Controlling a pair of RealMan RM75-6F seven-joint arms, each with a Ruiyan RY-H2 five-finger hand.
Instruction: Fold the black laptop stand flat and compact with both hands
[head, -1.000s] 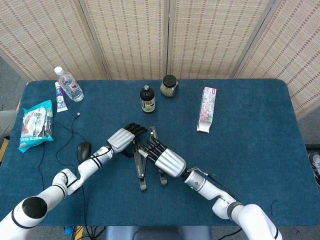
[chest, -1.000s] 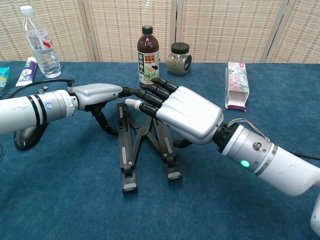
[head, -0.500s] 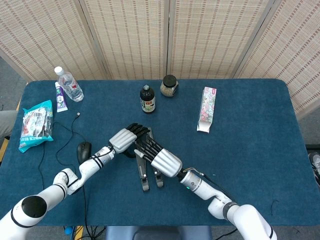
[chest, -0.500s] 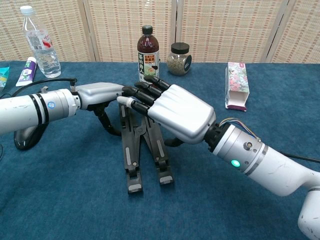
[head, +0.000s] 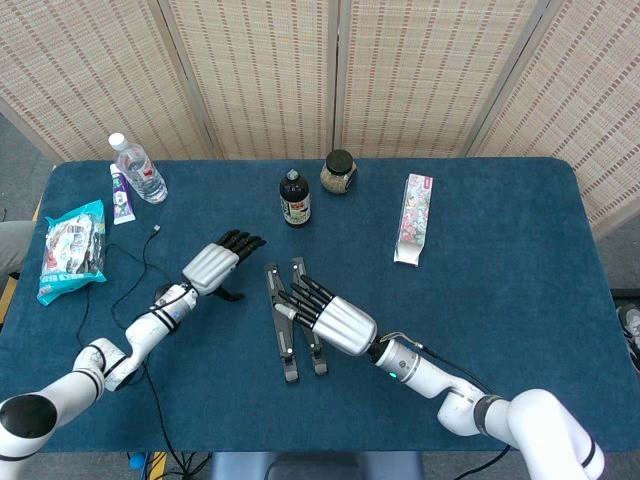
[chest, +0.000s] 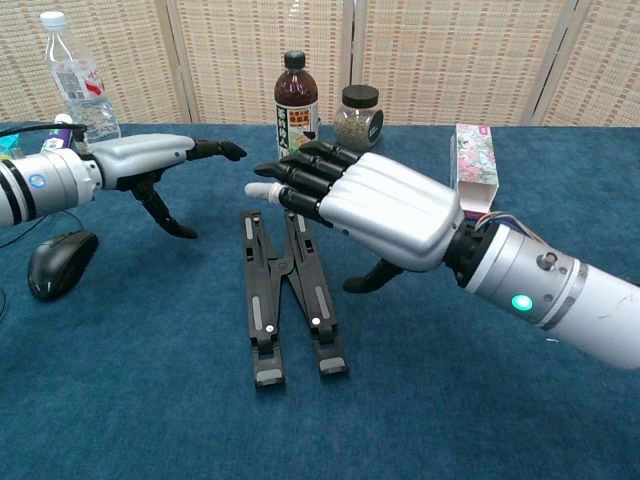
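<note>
Laptop stand (head: 290, 320) flat on table (head: 520, 300), between left hand (head: 212, 266) and right hand (head: 335, 320).

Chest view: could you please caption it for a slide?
Both open hands hover, the right above the folded laptop stand, the left beside it.

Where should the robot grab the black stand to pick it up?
Probably across the middle of the stand, from above. It lies flat on the table, its two bars almost side by side and joined at the centre, so fingers could pinch both outer edges there. Both the left hand and right hand are off it.
</note>
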